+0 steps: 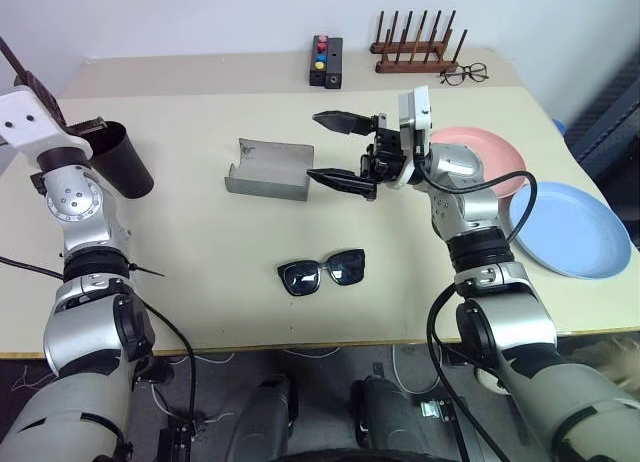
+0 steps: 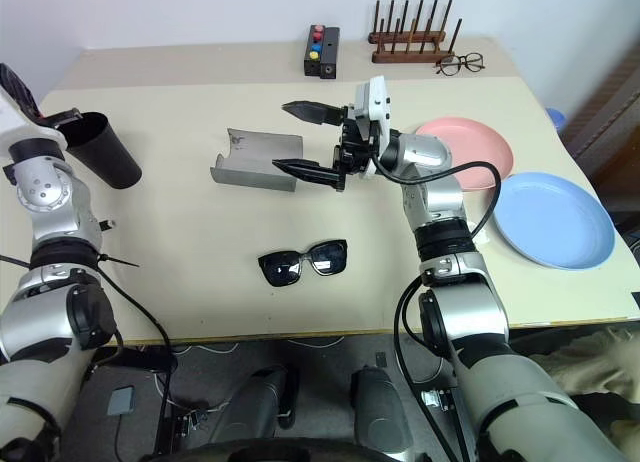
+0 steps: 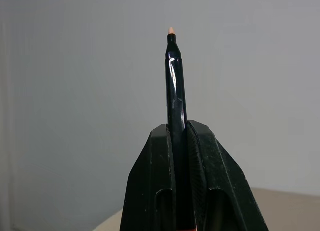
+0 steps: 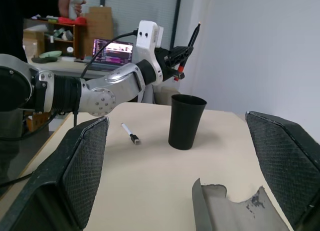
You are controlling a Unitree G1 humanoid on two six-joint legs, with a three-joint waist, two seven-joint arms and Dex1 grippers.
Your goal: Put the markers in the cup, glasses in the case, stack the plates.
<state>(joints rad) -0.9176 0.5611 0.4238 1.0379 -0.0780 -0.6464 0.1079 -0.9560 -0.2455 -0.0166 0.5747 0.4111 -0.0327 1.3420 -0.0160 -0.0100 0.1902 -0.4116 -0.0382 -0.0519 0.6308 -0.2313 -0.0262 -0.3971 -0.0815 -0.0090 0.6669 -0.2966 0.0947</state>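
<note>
Sunglasses (image 1: pixel 321 272) lay lenses-up on the table (image 1: pixel 200 282) with bare tabletop all round them, nearer the robot than the case (image 1: pixel 268 169) – that grey case sat open, its ragged inner edge showing. Just beside the case on its right, the right gripper (image 1: pixel 342 152) hovered with its fingers spread wide and nothing between them. Right of the case, past that gripper, the pink plate (image 1: pixel 490 152) was partly covered by the arm, and the blue plate (image 1: pixel 575 227) lay beyond it, touching or overlapping it, near the table's right edge. Well left of the case stood the black cup (image 4: pixel 185 121), close to the table's left edge. Above the cup the left gripper (image 4: pixel 176 58) was clamped on the black marker (image 3: pixel 175 86), tip pointing up – its red lower end stuck out below the fingers. The white marker (image 4: pixel 131 133) lay flat on the table near the cup. Behind the case, at the far edge, a button box (image 1: pixel 326 61), a wooden rack (image 1: pixel 415 44) and clear eyeglasses (image 1: pixel 464 74) sat in a row.
</note>
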